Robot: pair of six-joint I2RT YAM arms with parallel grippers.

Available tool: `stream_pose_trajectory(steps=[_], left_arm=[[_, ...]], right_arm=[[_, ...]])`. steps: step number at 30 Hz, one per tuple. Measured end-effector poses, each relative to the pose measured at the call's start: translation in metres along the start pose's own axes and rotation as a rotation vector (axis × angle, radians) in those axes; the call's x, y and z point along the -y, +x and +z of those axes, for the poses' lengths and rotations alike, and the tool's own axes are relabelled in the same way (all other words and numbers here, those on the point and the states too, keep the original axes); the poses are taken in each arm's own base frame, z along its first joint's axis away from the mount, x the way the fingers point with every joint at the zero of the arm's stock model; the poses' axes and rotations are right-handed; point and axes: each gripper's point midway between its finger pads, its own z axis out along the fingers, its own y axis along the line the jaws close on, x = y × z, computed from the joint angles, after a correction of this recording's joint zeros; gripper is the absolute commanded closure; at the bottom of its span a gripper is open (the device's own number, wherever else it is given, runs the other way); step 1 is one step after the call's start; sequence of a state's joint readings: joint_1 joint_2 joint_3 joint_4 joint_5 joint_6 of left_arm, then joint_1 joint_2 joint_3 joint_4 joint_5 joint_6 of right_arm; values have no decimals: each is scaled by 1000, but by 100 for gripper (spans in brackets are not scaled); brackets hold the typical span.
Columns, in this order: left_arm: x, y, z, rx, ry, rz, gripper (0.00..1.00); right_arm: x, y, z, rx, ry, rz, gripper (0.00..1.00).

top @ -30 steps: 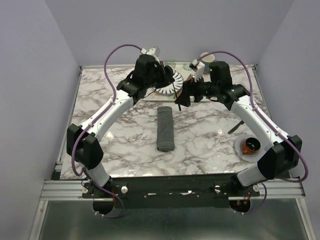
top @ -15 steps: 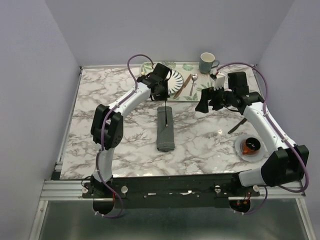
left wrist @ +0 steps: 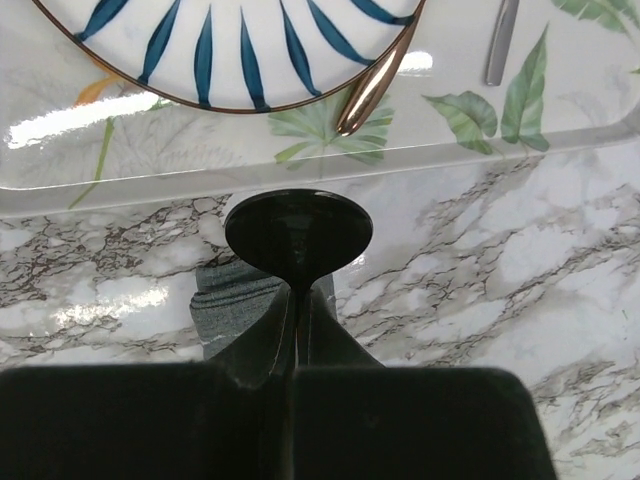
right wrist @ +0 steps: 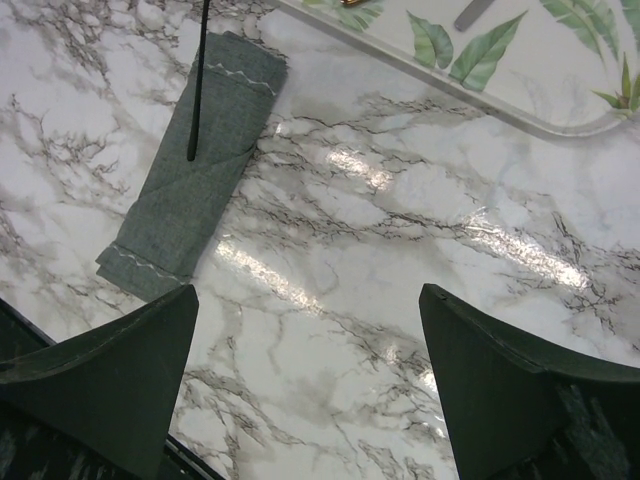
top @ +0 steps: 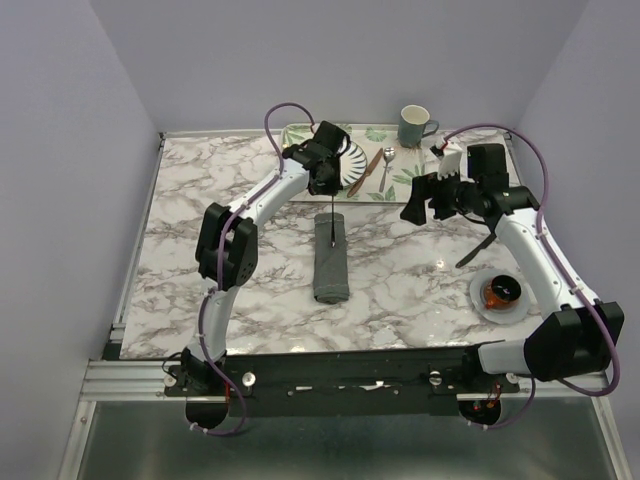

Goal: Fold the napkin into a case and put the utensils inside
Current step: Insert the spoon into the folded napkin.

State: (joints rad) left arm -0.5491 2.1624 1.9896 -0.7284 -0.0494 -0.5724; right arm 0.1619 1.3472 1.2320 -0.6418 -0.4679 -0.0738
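Observation:
The napkin [top: 331, 262] lies mid-table as the case, a long narrow dark grey pouch [right wrist: 195, 170]. My left gripper [top: 327, 187] hangs over its far end, shut on a slim dark utensil [top: 331, 230] that points down at the cloth [left wrist: 232, 300]. That utensil's tip [right wrist: 191, 152] hovers just over the pouch, and its dark rounded end [left wrist: 298, 230] shows past the left gripper [left wrist: 298, 305]. A brownish knife [top: 365, 173] and a silver spoon [top: 386, 166] lie beside the striped plate [top: 350, 158]. My right gripper [top: 423, 200] stands open and empty to the right [right wrist: 308, 300].
The plate, knife and spoon rest on a leaf-print tray [top: 408, 180] at the back, with a green mug [top: 413, 126] on it. Another dark utensil [top: 473, 251] lies on the marble at the right, near a small dish [top: 500, 293].
My left gripper lowered the dark utensil towards the pouch's far end. The right gripper drew back to the right and stayed wide open.

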Motion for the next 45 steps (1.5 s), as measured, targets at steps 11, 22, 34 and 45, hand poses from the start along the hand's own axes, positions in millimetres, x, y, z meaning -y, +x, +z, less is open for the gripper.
stream_pose_trajectory(steps=[11,22,34,45], left_arm=[[-8,18,11,-61,-32,-25,100],[-12,46,18,-136,-51,-52,100],[-12,57,19,-161,-63,-64,100],[-7,53,27,-155,-58,-61,100]], right_arm=[[6,3,-1,-12,16,8,0],[7,5,0,-19,16,13,0],[7,5,0,-20,15,13,0],[7,5,0,-20,15,15,0]])
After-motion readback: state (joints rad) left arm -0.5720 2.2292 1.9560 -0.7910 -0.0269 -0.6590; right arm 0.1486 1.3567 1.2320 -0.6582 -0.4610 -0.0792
